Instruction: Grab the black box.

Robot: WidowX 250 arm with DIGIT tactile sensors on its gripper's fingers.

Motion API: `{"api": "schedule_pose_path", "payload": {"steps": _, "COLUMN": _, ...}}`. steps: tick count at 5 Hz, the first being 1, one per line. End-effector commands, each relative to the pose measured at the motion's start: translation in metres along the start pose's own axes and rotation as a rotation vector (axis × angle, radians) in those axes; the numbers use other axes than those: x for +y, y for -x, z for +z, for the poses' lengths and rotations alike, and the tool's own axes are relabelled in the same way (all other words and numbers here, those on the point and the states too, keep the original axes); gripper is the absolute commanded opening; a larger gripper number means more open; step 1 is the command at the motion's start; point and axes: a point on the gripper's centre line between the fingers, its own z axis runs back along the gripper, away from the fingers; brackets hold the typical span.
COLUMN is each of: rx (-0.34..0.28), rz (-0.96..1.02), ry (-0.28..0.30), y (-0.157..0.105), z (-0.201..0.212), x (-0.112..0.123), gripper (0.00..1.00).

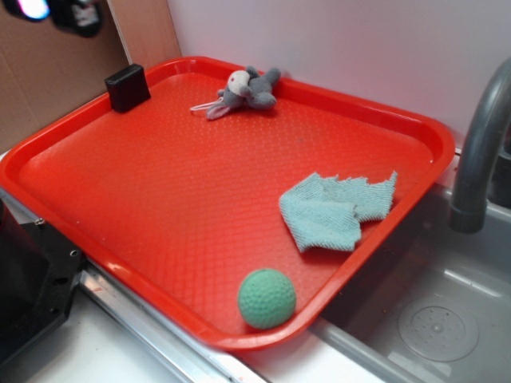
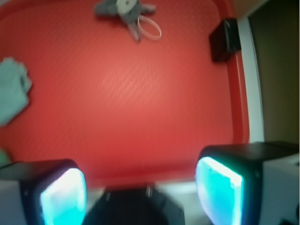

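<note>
The black box (image 1: 127, 87) leans against the tray's far left rim in the exterior view, tipped a little onto the sloped wall, with nothing touching it. Left of it, in the top corner of that view, a dark part of my arm with a lit patch shows against the brown cardboard wall (image 1: 56, 88), well apart from the box. The red tray (image 1: 160, 207) spreads across the middle. To the right of the box, along the far edge, lies a small grey stuffed animal (image 1: 243, 90) with a pale face and a thin white loop trailing from it. Further right, a crumpled light blue cloth (image 1: 335, 209) sits near the tray's right rim, and below it a green dimpled ball (image 1: 267, 298) rests in the near corner, against the rim. Beyond the tray on the right stands a grey faucet (image 1: 477, 152) over a metal sink (image 1: 431, 311).

From my wrist view, my pincer (image 2: 140, 194) is spread wide with nothing between its two glowing pads (image 2: 63, 197), hovering over the tray's near edge. The cloth (image 2: 11, 93) shows at the left, the stuffed animal (image 2: 123, 8) at top centre, and the black box (image 2: 224, 39) at the upper right, well away from my fingers.
</note>
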Motion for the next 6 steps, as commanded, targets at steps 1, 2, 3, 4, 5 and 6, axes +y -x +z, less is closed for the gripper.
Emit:
{"api": "schedule_pose_path", "payload": {"steps": 1, "rx": -0.087, "rz": 0.076, "ry": 0.021, "y": -0.055, "z": -0.035, "x": 0.040, "gripper": 1.00}}
{"api": "schedule_pose_path", "payload": {"steps": 2, "rx": -0.075, "rz": 0.044, "ry": -0.017, "y": -0.072, "z": -0.047, "x": 0.045, "gripper": 1.00}}
{"api": "schedule_pose_path", "payload": {"steps": 3, "rx": -0.066, "rz": 0.031, "ry": -0.040, "y": -0.086, "z": -0.051, "x": 0.048, "gripper": 1.00}}
{"api": "schedule_pose_path", "payload": {"steps": 4, "rx": -0.056, "rz": 0.031, "ry": -0.028, "y": -0.100, "z": -0.053, "x": 0.054, "gripper": 1.00}}
{"api": "schedule_pose_path", "payload": {"steps": 5, "rx": -0.050, "rz": 0.044, "ry": -0.056, "y": -0.102, "z": -0.052, "x": 0.064, "gripper": 1.00}}
{"api": "schedule_pose_path", "payload": {"steps": 6, "rx": -0.047, "rz": 0.051, "ry": -0.082, "y": -0.100, "z": -0.048, "x": 0.076, "gripper": 1.00}}
